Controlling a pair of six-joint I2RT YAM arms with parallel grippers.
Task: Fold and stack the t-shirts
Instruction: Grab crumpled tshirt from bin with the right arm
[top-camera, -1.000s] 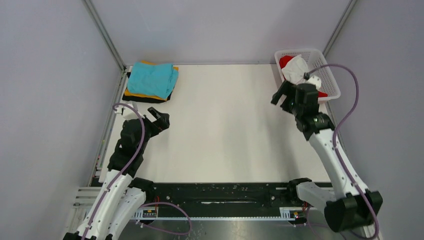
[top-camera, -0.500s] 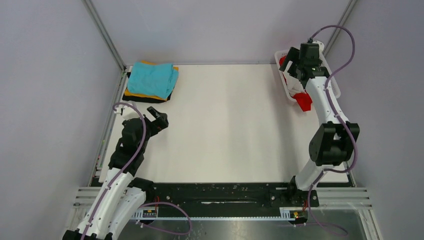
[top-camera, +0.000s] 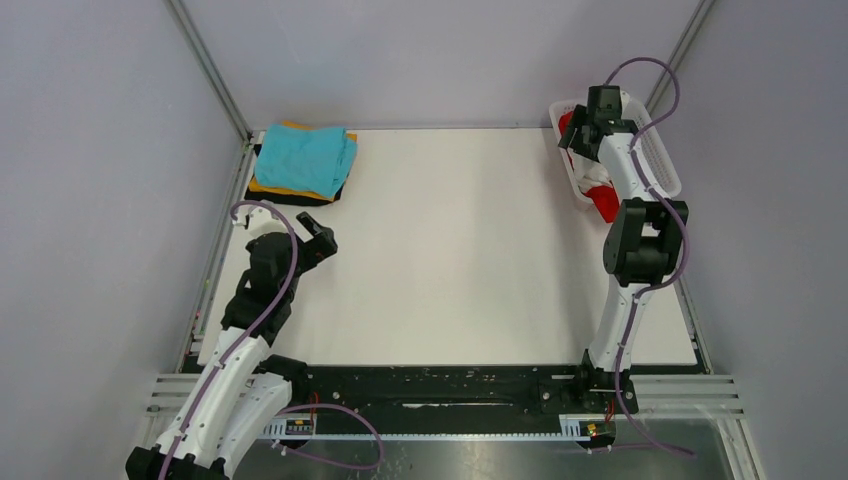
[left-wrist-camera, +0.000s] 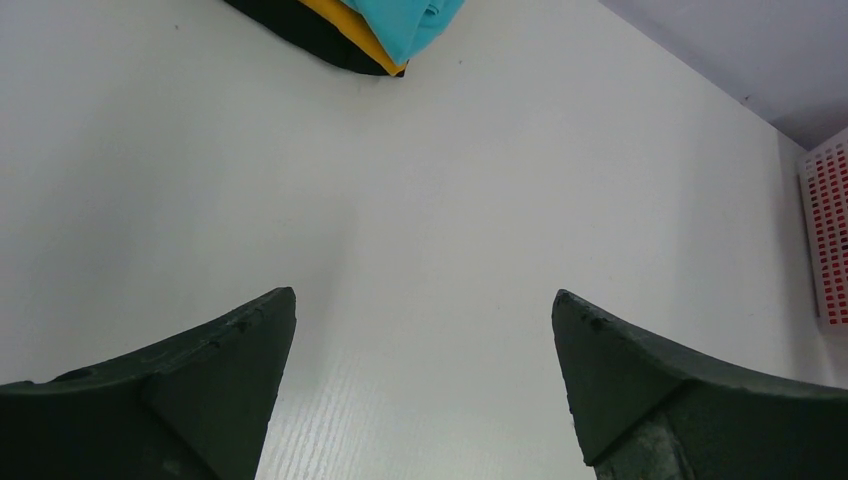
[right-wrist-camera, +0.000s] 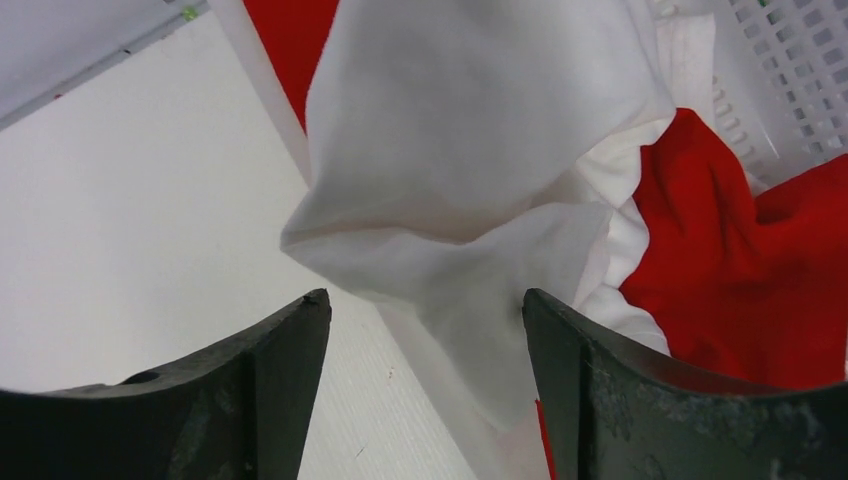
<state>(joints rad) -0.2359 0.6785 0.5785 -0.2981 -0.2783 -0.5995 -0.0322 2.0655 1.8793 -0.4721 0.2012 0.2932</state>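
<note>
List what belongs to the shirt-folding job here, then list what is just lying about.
Job:
- white shirt and red shirt, both in the basket
- teal shirt, orange shirt and black shirt, stacked at the far left corner

Lying about:
- basket
- table

Light: was bright, even, diffuse | Shadows: a soft grey patch lay on the flat white matte surface (left-wrist-camera: 430, 200) beside the dark fingers (left-wrist-camera: 200, 390) of the left hand (left-wrist-camera: 425, 300) | Focus: top view was sharp; fingers looked soft-edged in both wrist views
</note>
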